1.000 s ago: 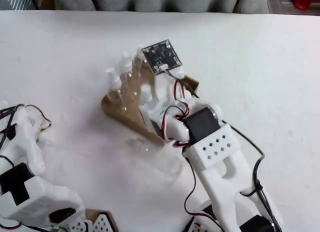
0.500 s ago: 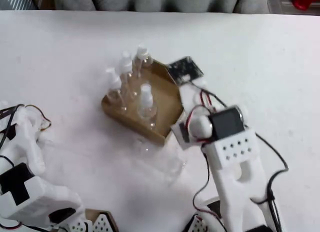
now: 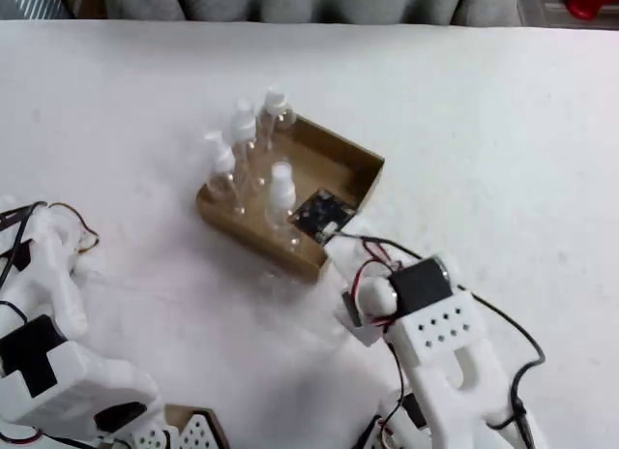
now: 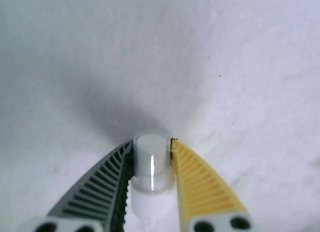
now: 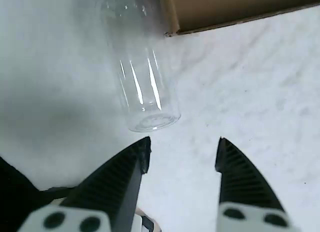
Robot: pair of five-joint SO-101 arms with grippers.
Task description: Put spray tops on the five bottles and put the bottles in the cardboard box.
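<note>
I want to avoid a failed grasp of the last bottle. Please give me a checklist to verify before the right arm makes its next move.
1. Right gripper open: ok.
2. Loose clear bottle close in front of that gripper, nothing between them: ok.
3. Bottle upright for capping: not ok, it lies on its side on the table beside the cardboard box.
4. Left gripper shut on a spray top: ok.
5. Four capped bottles standing in the box: ok.
6. Free room in the box for a fifth: probably ok, one side looks bare.

No readable text or labels anywhere.
</note>
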